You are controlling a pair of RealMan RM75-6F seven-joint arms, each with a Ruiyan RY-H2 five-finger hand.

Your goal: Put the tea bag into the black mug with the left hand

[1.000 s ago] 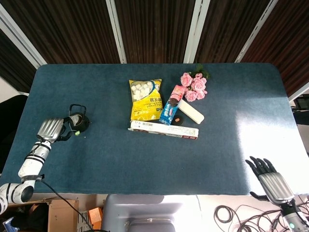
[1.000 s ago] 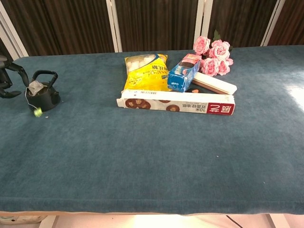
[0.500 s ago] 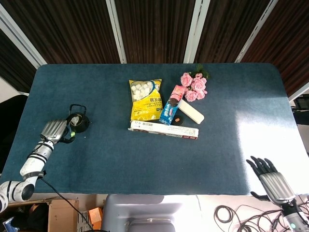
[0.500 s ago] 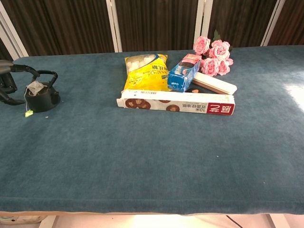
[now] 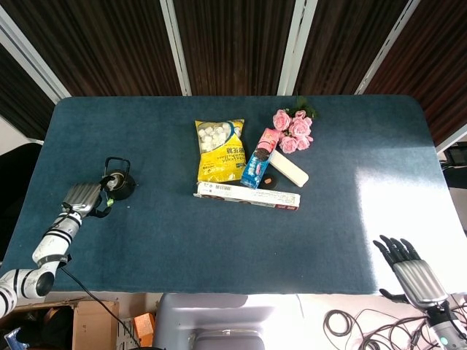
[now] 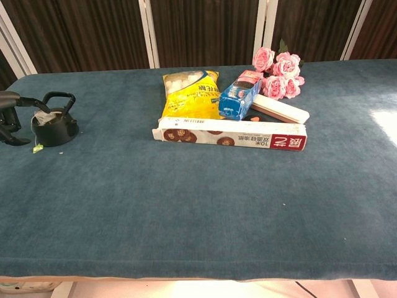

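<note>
The black mug [image 5: 120, 185] stands near the table's left edge, and in the chest view its handle arches over the mug [image 6: 57, 127]. The white tea bag [image 6: 43, 117] lies in its mouth. Its string runs down to a small green tag [image 6: 37, 148] on the cloth beside the mug. My left hand [image 5: 79, 198] sits just left of the mug, fingers apart and holding nothing; in the chest view only part of the left hand [image 6: 8, 118] shows at the frame edge. My right hand [image 5: 408, 271] hangs off the front right corner, fingers spread and empty.
A cluster sits mid-table: a yellow snack bag [image 5: 220, 149], a long biscuit box [image 5: 246, 195], a blue packet [image 5: 257, 168], a white bar [image 5: 288, 168] and pink roses [image 5: 293, 130]. The blue table's left edge [image 5: 29, 189] runs close behind my left hand.
My left hand has come down a little beside the mug. The green tag swung from the mug's front to its left side. The right hand stayed still.
</note>
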